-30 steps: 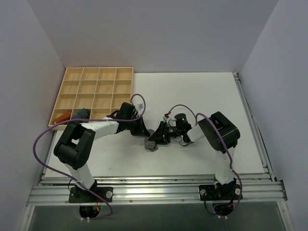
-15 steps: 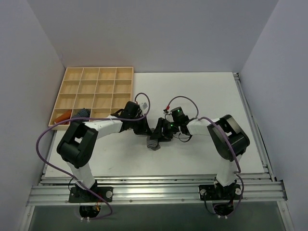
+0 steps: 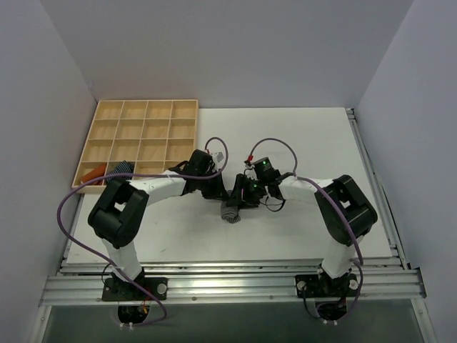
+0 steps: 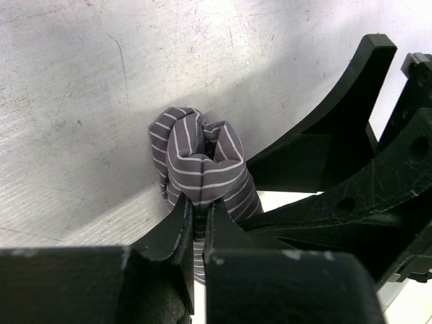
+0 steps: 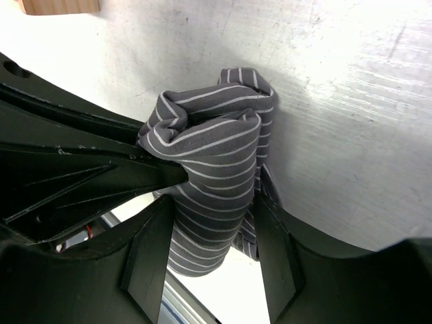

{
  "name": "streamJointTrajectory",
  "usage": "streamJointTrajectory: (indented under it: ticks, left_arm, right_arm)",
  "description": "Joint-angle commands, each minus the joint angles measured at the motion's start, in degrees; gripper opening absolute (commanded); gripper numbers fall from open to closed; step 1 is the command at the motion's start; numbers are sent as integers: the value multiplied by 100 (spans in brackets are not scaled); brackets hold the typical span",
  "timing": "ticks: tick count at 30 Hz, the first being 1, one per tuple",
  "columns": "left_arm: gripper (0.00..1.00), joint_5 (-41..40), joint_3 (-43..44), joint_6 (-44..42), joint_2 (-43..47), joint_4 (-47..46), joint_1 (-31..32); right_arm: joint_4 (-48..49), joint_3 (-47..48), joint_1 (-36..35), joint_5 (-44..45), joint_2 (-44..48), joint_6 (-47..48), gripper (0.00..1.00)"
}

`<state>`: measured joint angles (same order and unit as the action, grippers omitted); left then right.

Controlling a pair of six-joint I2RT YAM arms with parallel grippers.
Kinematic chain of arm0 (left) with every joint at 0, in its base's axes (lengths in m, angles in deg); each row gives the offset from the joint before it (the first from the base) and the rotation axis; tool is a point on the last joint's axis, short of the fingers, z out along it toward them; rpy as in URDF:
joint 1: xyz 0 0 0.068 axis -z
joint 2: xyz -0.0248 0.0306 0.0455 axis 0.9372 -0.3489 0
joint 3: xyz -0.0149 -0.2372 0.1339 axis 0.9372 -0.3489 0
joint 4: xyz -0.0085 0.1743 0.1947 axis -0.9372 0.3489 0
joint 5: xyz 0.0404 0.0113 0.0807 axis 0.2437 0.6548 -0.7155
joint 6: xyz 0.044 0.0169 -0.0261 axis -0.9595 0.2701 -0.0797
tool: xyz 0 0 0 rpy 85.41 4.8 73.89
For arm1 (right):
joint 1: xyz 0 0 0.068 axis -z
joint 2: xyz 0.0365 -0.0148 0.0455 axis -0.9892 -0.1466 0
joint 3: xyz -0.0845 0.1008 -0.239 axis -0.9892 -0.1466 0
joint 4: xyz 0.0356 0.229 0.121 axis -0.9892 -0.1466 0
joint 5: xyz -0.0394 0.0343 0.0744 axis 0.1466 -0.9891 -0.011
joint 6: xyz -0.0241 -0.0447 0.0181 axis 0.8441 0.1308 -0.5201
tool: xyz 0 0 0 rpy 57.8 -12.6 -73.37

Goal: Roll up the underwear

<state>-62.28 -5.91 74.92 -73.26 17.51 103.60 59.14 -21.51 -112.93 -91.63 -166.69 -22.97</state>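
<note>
**So, underwear (image 3: 230,210) bunched up mid-table with both grippers at it**

Basically the underwear is a tight little wad of grey cloth with thin white stripes. It sits on the white table (image 3: 307,136), roughly in the middle and a bit toward the near edge. In the wrist views it's folded over itself into a stubby roll with a couple of lumpy lobes on top.

The left gripper (image 4: 199,209) comes in from the left and its fingers are pinched almost together on a fold of the cloth, so it's got hold of it.

The right gripper (image 5: 214,202) comes in from the other side with its fingers set wide, one on each side of the roll. The cloth fills the gap between them. Honestly I can't tell if it's squeezing or just sitting around it.

From above, the two grippers meet nose to nose right over the wad.

Off at the far left of the table is a wooden compartment tray (image 3: 143,108). An orange cloth (image 3: 91,174) and a dark blue bundle (image 3: 121,168) sit in its near-left corner cells.
</note>
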Motion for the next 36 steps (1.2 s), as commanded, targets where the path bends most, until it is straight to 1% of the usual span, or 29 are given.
streamJointTrajectory:
  ticks: [1,2,3,6,11,14,16,20,25,26,28,29,30,31,32,33,36]
  left_arm:
    - [2,-192,-68,-231,-225,756,149]
    - [2,-209,-59,-231,-225,773,149]
    - [2,-218,-41,-240,-225,782,149]
    - [2,-253,-6,-249,-234,826,158]
    - [2,-271,64,-267,-234,887,184]
    - [2,-298,99,-249,-217,923,193]
    - [2,-315,108,-197,-164,923,193]
    - [2,-333,170,-109,-41,957,193]
    - [3,-350,354,-3,56,1124,184]
    - [4,-359,372,6,73,1133,184]
    - [7,-385,372,32,152,1169,175]
    - [9,-385,363,41,196,1177,166]
    - [11,-385,363,50,266,1186,140]
    - [13,-385,372,58,302,1238,123]
    - [20,-359,407,76,380,1283,96]
    - [23,-324,433,76,433,1379,26]
    - [32,-359,556,-11,749,1625,-71]
  right_arm:
    - [-514,136,50,1082,153,273,46]
    - [-540,136,42,1169,180,282,47]
    - [-601,153,33,1214,198,308,54]
    - [-777,241,-2,1354,215,352,57]
    - [-1067,399,-116,1706,198,457,58]
    - [-1068,321,-134,1689,75,423,57]
    - [-1068,268,-204,1671,48,387,55]
    - [-1006,-13,-362,1645,162,203,48]
    - [-532,-637,-608,1416,215,-70,36]
    - [-444,-707,-644,1399,224,-96,29]
    - [-356,-952,-688,1381,285,-201,22]
    - [-269,-1024,-705,1399,373,-219,14]
    - [-224,-1094,-714,1407,426,-237,11]
    - [-206,-1208,-714,1416,470,-237,6]
    - [-145,-1252,-714,1390,488,-219,3]
    - [-110,-1314,-706,1364,540,-158,0]
    - [162,-1489,-732,1337,698,-53,0]
